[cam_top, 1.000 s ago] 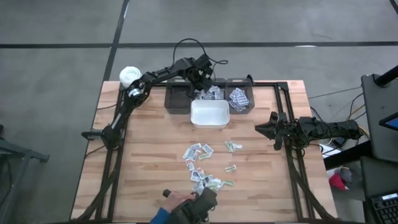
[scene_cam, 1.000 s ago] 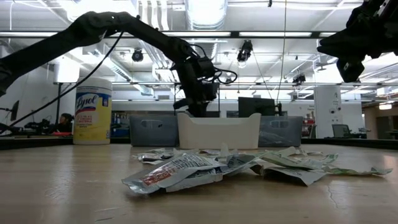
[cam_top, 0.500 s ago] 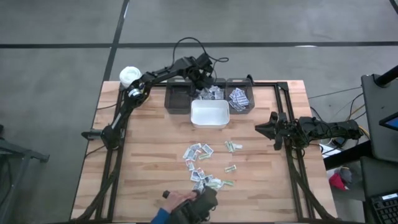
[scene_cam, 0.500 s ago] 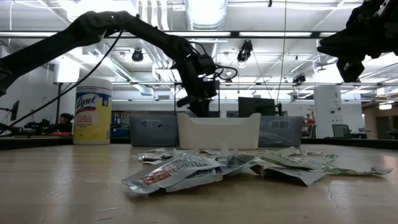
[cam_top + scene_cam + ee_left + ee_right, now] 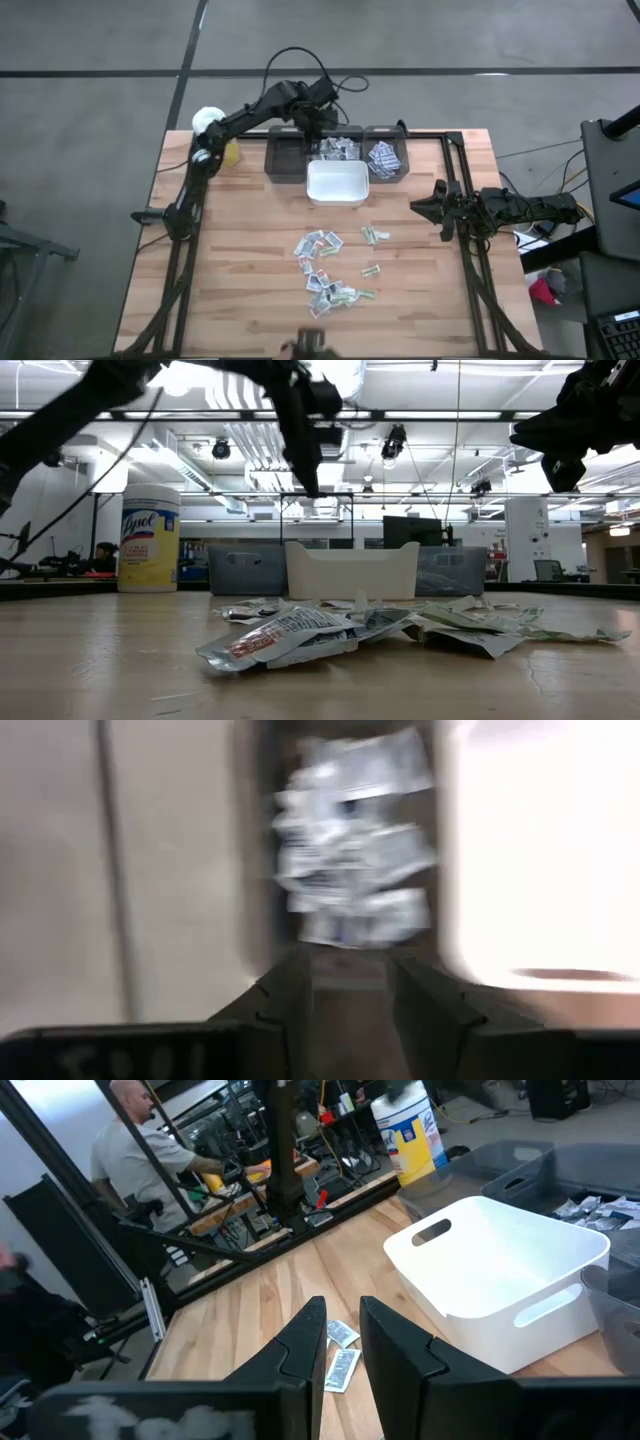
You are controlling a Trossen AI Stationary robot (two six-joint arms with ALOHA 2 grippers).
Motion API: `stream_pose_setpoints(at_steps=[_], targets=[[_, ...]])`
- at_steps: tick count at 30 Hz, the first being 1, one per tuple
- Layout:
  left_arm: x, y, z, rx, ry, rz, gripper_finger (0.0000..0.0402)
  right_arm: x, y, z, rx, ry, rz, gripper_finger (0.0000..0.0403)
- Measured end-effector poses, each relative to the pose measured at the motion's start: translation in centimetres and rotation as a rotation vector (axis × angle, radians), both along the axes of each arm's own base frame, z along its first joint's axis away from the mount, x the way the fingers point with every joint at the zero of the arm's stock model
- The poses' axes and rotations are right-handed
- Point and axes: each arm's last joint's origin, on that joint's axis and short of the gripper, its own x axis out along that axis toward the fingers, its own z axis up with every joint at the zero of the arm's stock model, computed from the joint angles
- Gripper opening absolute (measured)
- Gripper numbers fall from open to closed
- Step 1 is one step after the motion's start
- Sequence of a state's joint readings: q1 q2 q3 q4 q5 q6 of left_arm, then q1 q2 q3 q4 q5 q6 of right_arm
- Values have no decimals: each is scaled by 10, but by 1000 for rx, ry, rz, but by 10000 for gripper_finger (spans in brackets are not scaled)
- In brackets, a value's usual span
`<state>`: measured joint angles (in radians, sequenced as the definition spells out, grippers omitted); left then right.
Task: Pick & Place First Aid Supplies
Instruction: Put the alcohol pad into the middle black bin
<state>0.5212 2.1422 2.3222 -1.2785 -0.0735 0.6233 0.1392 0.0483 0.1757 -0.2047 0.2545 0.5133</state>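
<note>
The first aid supplies are small flat packets. A loose heap of them [image 5: 325,268] lies flat on the wood in the middle of the table, nearest in the low view [image 5: 300,635]. More fill the middle grey bin [image 5: 340,148] and the right grey bin [image 5: 383,158] at the far edge. My left gripper [image 5: 316,130] hangs above the middle bin's packets [image 5: 355,840], pointing steeply down. It is open [image 5: 350,988] with nothing between its fingers, high over the bins in the low view [image 5: 310,488]. My right gripper [image 5: 418,207] waits level at the table's right edge, its fingers slightly apart [image 5: 343,1330] and holding nothing.
An open white bin [image 5: 337,183] stands just in front of the grey bins. The left grey bin [image 5: 287,160] looks dark inside. A white-lidded yellow canister [image 5: 210,125] stands at the far left corner. A dark frame [image 5: 455,140] runs along the table's right side.
My left gripper has risen out of the middle grey bin and now hangs well above it, shifted a little toward the table's left and rolled about its own axis. The person's hand at the near edge has drawn back, almost out of view.
</note>
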Motion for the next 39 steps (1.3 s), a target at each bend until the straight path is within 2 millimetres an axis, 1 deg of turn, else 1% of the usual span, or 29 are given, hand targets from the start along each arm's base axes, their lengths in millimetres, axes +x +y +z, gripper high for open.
stream_pose_setpoints(at_steps=[5, 7, 10, 13, 15, 17, 22, 24, 26, 28, 31, 34, 39], targets=[[-26, -50, 36, -166, -62, -8, 120, 0, 0, 0, 0, 0, 0, 63], [-33, -69, 45, -226, -94, -14, 120, 0, 0, 0, 0, 0, 0, 63], [-40, -97, 52, -336, -133, -73, 119, 0, 0, 0, 0, 0, 0, 63], [-44, -130, 49, -430, -132, -186, 119, 0, 0, 0, 0, 0, 0, 63], [-43, -151, 42, -452, -111, -249, 119, 0, 0, 0, 0, 0, 1, 63], [-41, -173, 29, -458, -84, -309, 119, 0, 0, 0, 0, 0, 0, 63], [-31, -229, -9, -487, -13, -432, 119, 0, 0, 0, 0, 0, 0, 63], [-30, -248, -27, -498, 23, -464, 119, 0, 0, 0, 0, 0, 0, 63], [-31, -263, -44, -489, 64, -493, 119, 0, 0, 0, 0, 0, 0, 63], [-33, -274, -59, -472, 95, -499, 119, 0, 0, 0, 0, 0, 0, 63], [-36, -285, -76, -464, 114, -493, 119, 0, 0, 0, 0, 0, 1, 63], [-37, -292, -89, -463, 107, -497, 119, 0, 0, 0, 0, 0, 0, 63], [-34, -302, -104, -410, 35, -551, 119, 0, 0, 0, 0, 0, 0, 63]])
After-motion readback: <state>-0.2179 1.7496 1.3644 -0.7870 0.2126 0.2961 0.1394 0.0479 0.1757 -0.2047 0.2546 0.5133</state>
